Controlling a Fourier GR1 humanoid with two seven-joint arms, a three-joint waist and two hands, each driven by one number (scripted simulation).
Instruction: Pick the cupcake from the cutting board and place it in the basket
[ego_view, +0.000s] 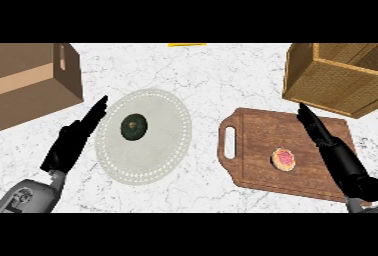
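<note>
Cardboard box (37, 80) left; dark round item (133, 125) on plate (168, 147).

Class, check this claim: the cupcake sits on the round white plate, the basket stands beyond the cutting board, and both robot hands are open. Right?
No. The head view shows the cupcake on the cutting board, not the plate. The basket stands beyond the board, and the left robot hand and right robot hand are open.

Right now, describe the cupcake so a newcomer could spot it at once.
Find the brown wooden cutting board with a handle slot, just below the tan woven basket. On it lies the small round cupcake with pink topping; the only other small round item is dark green, on the pale round plate.
</note>
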